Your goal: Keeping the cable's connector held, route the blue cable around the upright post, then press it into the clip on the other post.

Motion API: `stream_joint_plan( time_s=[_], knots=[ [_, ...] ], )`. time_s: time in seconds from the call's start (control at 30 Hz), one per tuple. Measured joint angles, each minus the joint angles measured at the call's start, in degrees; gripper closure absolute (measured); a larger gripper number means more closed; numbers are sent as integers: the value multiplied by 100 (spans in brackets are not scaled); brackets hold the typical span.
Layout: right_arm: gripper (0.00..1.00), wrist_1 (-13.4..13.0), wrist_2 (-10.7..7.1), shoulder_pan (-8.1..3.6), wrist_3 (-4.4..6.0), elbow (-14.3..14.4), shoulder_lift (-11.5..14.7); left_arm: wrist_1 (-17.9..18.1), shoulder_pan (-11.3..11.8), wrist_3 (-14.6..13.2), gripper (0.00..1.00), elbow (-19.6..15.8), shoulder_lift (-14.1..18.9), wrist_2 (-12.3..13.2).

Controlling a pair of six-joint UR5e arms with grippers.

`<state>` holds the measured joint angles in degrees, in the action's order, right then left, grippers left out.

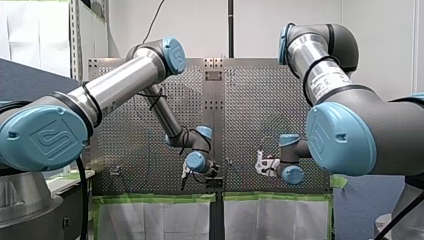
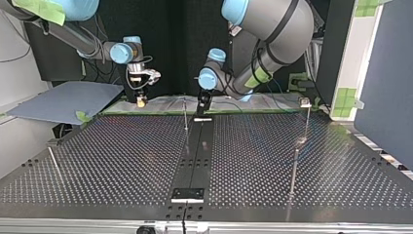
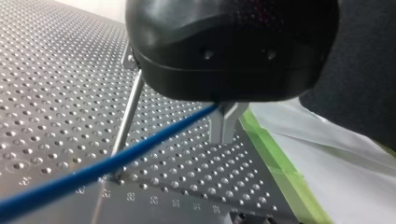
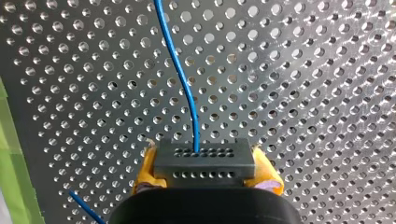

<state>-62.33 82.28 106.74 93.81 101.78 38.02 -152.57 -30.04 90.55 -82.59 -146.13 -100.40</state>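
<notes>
In the right wrist view my right gripper is shut on a black connector, gripped between yellow pads. The blue cable leaves the connector and runs away over the perforated plate. In the left wrist view my left gripper has its metal fingers shut on the blue cable, which stretches away taut and slanting. A thin upright post stands just beyond that cable, close beside the fingers. In the top view my right gripper and left gripper hang low at the table's far edge.
A post stands by the far middle, next to my left gripper. At the top view's right are a taller post with a clip on top and another post. Green tape lines the plate's edge.
</notes>
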Motion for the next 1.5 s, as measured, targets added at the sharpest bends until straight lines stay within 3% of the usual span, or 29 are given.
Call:
stream_joint_plan(
  time_s=[0.23,0.5,0.87,1.5],
  knots=[
    [100,0,17,-65,-7,-40,-1,-8,68,-30,98,2,1,82],
    [100,-7,34,-148,-33,-65,-14,62,95,39,98,40,0,353],
    [100,74,33,-208,-58,-233,-251,-162,137,113,98,388,-4,44],
    [100,323,52,-339,-62,-599,-281,-167,298,137,98,479,-2,72]
  ],
)
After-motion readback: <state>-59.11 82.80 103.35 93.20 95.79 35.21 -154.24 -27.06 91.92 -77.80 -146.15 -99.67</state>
